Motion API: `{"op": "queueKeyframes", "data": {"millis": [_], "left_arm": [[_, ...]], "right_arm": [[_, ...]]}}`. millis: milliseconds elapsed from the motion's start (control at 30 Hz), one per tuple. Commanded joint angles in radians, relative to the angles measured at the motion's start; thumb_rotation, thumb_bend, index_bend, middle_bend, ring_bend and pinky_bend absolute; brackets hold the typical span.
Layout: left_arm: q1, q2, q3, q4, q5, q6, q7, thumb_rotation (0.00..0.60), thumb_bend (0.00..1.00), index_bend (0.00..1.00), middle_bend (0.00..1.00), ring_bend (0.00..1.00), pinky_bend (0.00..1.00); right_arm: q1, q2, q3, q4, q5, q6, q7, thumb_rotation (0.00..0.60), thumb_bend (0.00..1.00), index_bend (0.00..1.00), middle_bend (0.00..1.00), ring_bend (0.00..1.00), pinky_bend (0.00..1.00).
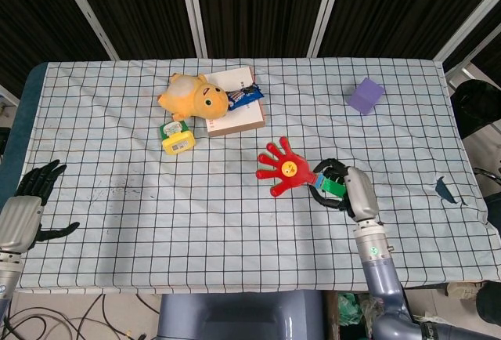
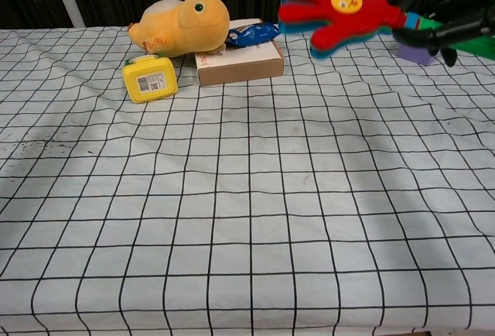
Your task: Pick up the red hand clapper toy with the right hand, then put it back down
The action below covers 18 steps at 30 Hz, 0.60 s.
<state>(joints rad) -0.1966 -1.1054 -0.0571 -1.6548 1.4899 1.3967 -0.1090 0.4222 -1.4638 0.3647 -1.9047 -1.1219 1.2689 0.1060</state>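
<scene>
Checked white cloth over the tabletop (image 1: 117,199), dark slatted panels behind. Right hand (image 1: 343,191) gripping the red hand clapper toy (image 1: 280,168) by its handle, lifted above the cloth. Left hand (image 1: 31,203) empty, fingers spread, at the tabletop's left edge.

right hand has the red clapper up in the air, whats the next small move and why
Probably lower it straight down toward the tablecloth. The right hand grips the red hand clapper toy by its green handle, and the chest view shows it well above the cloth, so the pick looks done but the toy is still being waved up and down. The cloth beneath looks bare.
</scene>
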Motion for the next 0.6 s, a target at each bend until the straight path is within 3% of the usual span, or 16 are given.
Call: {"op": "queueKeyframes", "data": {"millis": [33,200,267,400,600], "left_arm": [[0.0,-0.002,0.001,0.002,0.002,-0.001,0.003,0.6,0.0,0.0,0.0,0.0,0.02],[-0.001,-0.004,0.002,0.004,0.004,-0.001,0.006,0.6,0.0,0.0,0.0,0.0,0.02],[-0.001,-0.004,0.001,0.004,0.003,-0.001,0.006,0.6,0.0,0.0,0.0,0.0,0.02],[-0.001,-0.003,0.0,0.004,-0.002,-0.003,0.004,0.6,0.0,0.0,0.0,0.0,0.02],[-0.003,-0.003,0.0,0.004,-0.002,-0.006,0.004,0.6,0.0,0.0,0.0,0.0,0.02]], "right_arm": [[-0.048,0.028,0.061,-0.081,-0.079,-0.003,0.312,0.6,0.99,0.88,0.73,0.64,0.7],[-0.015,0.12,-0.012,-0.025,-0.018,-0.117,0.116,0.6,0.99,0.88,0.73,0.64,0.7],[0.009,0.136,-0.057,0.031,0.003,-0.124,-0.073,0.6,0.99,0.88,0.73,0.65,0.7],[0.049,0.114,-0.128,0.114,0.056,-0.052,-0.486,0.6,0.99,0.88,0.73,0.65,0.7],[0.067,0.076,-0.149,0.137,0.082,0.045,-0.717,0.6,0.99,0.88,0.73,0.65,0.7]]}}
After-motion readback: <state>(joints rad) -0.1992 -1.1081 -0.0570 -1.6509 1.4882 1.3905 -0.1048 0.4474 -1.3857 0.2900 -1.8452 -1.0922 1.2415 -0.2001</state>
